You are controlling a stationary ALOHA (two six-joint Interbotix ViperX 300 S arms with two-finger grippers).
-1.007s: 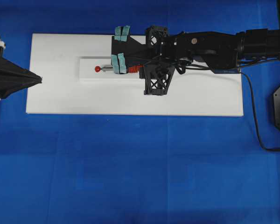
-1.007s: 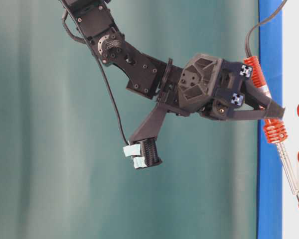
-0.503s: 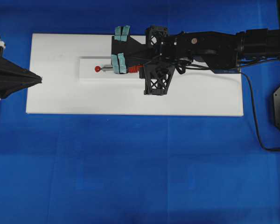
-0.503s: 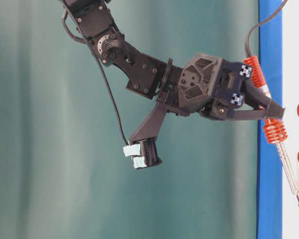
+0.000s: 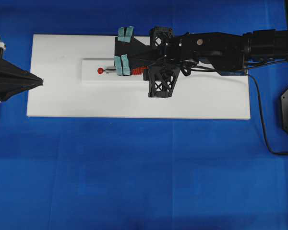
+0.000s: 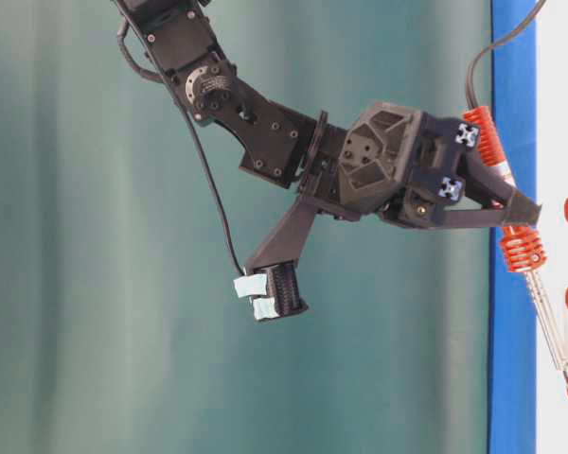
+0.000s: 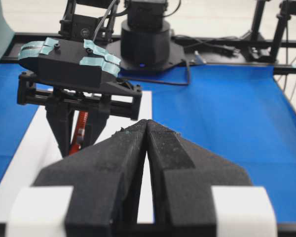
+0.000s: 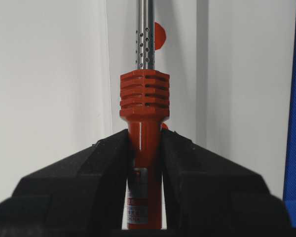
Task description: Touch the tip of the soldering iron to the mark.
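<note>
Fingers of right gripper clamped low on soldering iron handle, probably so the shaft reached out over the mark; left gripper pinched shut, parked well clear.

We see a board on the cloth, and a block on the board near its middle. The right gripper reaches over the block from the right, clamped on the iron, whose shaft runs leftward along the block. The left gripper sits at the board's left edge, well apart.
</note>
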